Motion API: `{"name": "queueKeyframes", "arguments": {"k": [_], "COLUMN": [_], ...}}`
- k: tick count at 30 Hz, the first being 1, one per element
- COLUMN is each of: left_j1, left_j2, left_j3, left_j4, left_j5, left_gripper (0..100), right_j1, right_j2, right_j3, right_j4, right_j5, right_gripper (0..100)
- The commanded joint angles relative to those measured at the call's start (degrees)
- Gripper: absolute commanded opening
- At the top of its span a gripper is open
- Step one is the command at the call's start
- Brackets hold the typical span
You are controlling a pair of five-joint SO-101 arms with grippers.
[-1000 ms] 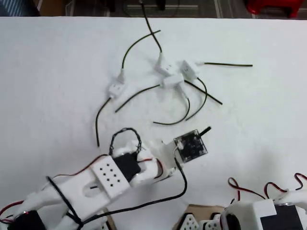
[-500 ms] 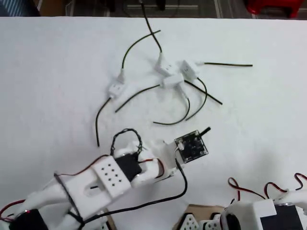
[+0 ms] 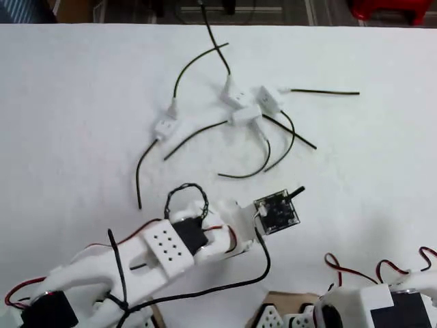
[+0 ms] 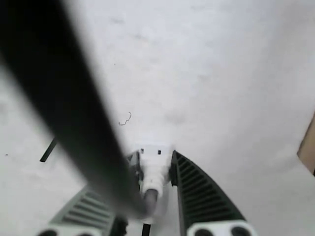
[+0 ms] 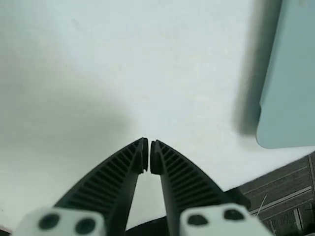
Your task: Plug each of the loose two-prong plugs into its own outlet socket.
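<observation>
Near the middle of the surface [image 3: 68,102], the left gripper [image 4: 153,156] has its jaws clamped on a white plug [image 4: 156,169]. Its cord [image 4: 150,195] trails back between them, probably so the prong end faces outward, ready for a socket. Farther off lie the other connectors [image 3: 247,115] in a loose cluster among tangled cords, with a lone connector [image 3: 166,125] apart to their left. Which of these are sockets I cannot tell. At the near right, the right gripper [image 5: 148,150] hangs over bare surface with its jaws together and empty, likely parked out of the way.

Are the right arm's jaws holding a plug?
No, the right jaws meet tip to tip with nothing between them over the white table.
</observation>
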Motion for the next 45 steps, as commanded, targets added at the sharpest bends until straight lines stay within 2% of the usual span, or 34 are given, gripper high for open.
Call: {"name": "queueKeyframes", "arguments": {"k": [1,14,23,27,34,45], "left_j1": [0.66,0.57,0.22,0.22,-2.07,-1.8], "left_j2": [0.31,0.4,0.57,6.46,23.6,10.42], "left_j3": [-1.14,-0.26,0.0,-3.52,-19.69,-8.18], "left_j4": [-1.41,0.26,0.44,1.23,12.84,6.68], "left_j5": [-2.11,-5.8,-5.71,-5.45,-2.29,-0.62], "left_gripper": [3,3,2,2,2,3], "right_j1": [0.13,0.13,0.13,0.13,0.13,0.04], "right_j2": [-0.57,-0.48,-0.48,-0.57,-0.57,-0.75], "right_j3": [-0.26,-0.26,-0.26,-0.26,-0.26,-0.44], "right_j4": [0.4,0.48,0.48,0.48,0.31,0.13], "right_j5": [-0.26,-0.26,-0.26,-0.26,-0.26,-0.26], "right_gripper": [1.8,1.8,1.8,1.8,1.8,1.8]}}
